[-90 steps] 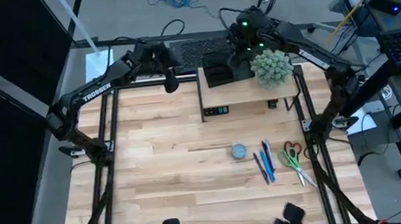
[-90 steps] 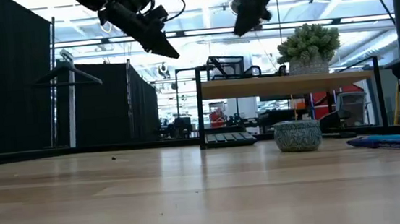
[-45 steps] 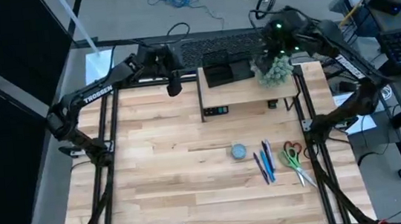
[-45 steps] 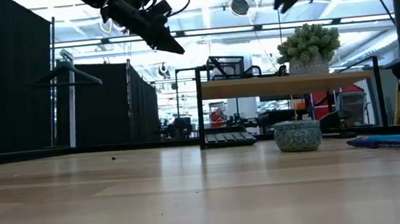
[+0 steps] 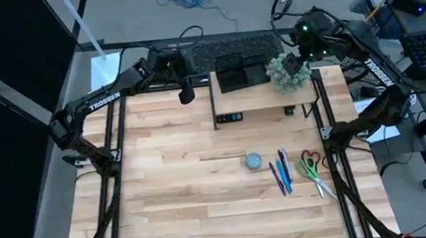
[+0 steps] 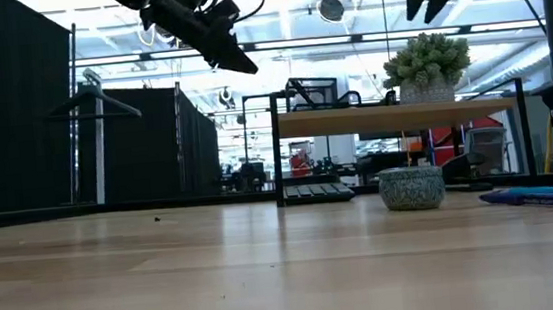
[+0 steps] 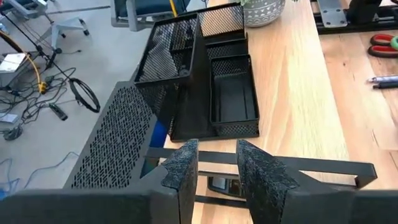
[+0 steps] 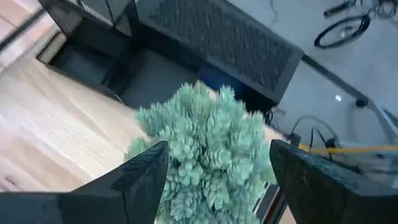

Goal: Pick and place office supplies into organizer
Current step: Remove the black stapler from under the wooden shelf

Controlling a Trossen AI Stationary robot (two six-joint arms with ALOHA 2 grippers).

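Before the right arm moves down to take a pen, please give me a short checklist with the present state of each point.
1. Right claw open: ok, its fingers stand wide apart.
2. Right claw empty: ok, it holds nothing.
3. Right claw above the pens: not ok, it hangs over the green plant on the wooden riser, far from them.
4. Pens free to take: ok, they lie on the table between the blue-grey disc and the scissors; contact with neighbours cannot tell.
5. Organizer ready: ok, its visible compartments look empty.
6. Left claw out of the way: ok, it is raised beside the riser's left end.
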